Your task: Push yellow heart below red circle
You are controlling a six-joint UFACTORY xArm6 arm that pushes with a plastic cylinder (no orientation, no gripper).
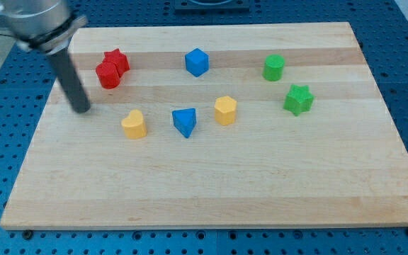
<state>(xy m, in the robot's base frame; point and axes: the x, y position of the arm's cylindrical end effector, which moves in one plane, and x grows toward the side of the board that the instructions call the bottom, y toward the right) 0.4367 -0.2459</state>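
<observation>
The yellow heart [134, 124] lies on the wooden board left of centre. The red circle [108, 74] sits up and to the left of it, touching a red star [117, 61] just above it. My tip [81, 110] rests on the board to the left of the yellow heart and below-left of the red circle, touching neither block.
A blue triangle [184, 121] lies right of the heart, then a yellow hexagon [225, 110]. A blue cube [197, 61] is at top centre. A green cylinder [274, 67] and a green star [298, 99] are at the right. The board's left edge [37, 127] is near my tip.
</observation>
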